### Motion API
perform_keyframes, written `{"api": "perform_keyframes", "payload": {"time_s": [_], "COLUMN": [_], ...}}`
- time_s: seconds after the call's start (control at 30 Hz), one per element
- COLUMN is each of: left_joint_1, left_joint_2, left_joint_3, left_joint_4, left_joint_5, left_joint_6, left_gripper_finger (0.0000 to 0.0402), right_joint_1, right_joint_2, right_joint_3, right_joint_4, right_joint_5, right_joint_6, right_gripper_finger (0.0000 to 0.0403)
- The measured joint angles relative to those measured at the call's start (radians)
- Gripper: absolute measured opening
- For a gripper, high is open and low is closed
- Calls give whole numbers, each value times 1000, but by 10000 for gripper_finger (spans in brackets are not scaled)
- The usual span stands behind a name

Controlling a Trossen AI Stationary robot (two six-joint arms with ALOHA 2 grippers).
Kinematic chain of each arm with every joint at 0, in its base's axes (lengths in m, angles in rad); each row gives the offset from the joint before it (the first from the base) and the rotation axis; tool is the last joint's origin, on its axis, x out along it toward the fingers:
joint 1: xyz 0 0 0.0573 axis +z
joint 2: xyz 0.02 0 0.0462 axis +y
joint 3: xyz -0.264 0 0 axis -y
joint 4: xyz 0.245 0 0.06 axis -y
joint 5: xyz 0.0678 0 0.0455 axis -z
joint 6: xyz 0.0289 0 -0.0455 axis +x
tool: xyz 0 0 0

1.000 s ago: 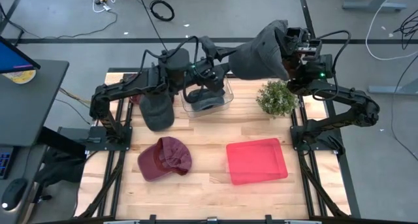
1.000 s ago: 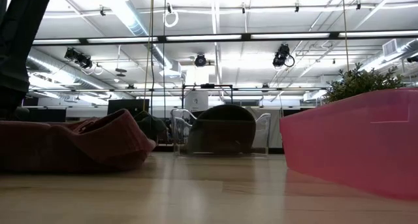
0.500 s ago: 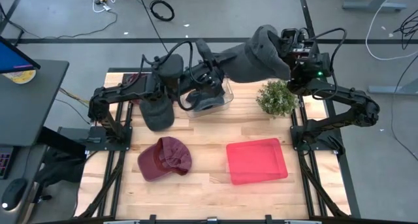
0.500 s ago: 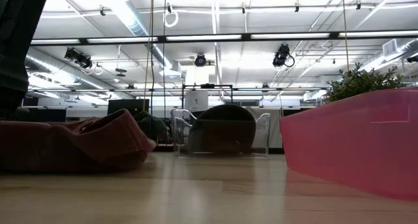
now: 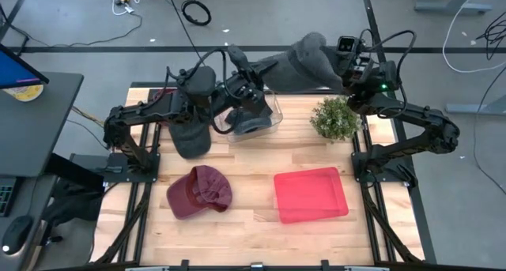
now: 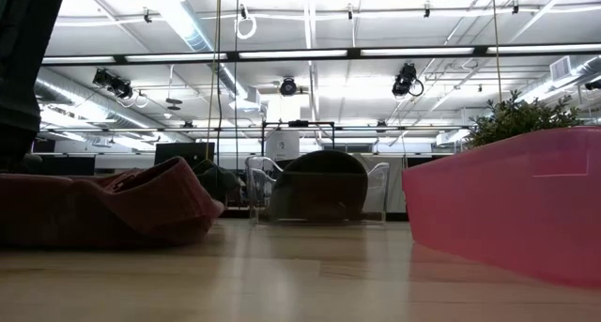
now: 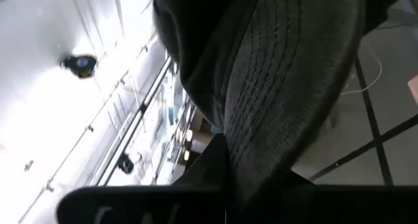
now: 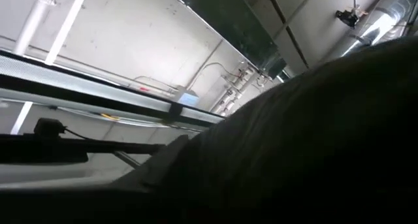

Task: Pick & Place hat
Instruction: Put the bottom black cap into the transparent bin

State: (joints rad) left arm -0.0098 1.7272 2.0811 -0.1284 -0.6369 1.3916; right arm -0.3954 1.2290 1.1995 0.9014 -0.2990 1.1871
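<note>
Step in hand: hand-over of a grey hat [image 5: 304, 60], held aloft above the far edge of the bench [image 5: 237, 231], stretched between both arms. Left gripper [image 5: 251, 75] clamped on the hat's brim end, stitched brim filling the left wrist view [image 7: 281, 87]; fingers closed on fabric. Right gripper [image 5: 348, 62] at the crown end; fingers hidden behind cloth, so cannot tell whether parted or gripping. Judged stage: transfer from right arm to left, placement not yet done. Next move calls for: a clean release by the right gripper before the left arm draws away, else the fabric stretches or slips; then carrying the hat clear of the potted plant [image 5: 335, 118] to its resting place. Containers: clear plastic bin [image 5: 257, 122] at the far side of the bench, just below the left gripper, holding one dark hat [image 6: 319, 181]; red plastic tray [image 5: 310, 194] on the near right, nothing visible inside. Loose on the bench: maroon cap [image 5: 199, 190], near left, well apart from the tray; further dark hat [image 5: 190, 137] at the far left, beside the clear bin.
</note>
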Motion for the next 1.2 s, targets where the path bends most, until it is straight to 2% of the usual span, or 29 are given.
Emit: {"api": "perform_keyframes", "payload": {"time_s": [0.2, 0.3, 0.37, 0.63, 0.93, 1.1, 1.2], "left_joint_1": [-21, -34, -41, -50, -77, -88, -88], "left_joint_2": [-41, -66, -80, -149, -207, -237, -251], "left_joint_3": [0, 0, 0, 2, 0, 2, -1], "left_joint_4": [-3, -6, -13, -115, -192, -285, -397], "left_joint_5": [-91, -113, -130, -253, -339, -446, -453], "left_joint_6": [-48, -50, -69, -209, -329, -382, -485], "left_gripper_finger": [10, 10, 10, 10, 10, 10, 10], "right_joint_1": [-72, -96, -109, -155, -241, -253, -249], "right_joint_2": [-3, -3, -3, -5, -5, -6, -16], "right_joint_3": [0, 0, 0, 0, 0, 0, 0], "right_joint_4": [-11, -34, -50, -74, -161, -342, -503], "right_joint_5": [-108, -148, -164, -173, -238, -295, -301], "right_joint_6": [56, 71, 68, 45, 13, -70, -158], "right_gripper_finger": [340, 383, 395, 369, 353, 332, 306]}}
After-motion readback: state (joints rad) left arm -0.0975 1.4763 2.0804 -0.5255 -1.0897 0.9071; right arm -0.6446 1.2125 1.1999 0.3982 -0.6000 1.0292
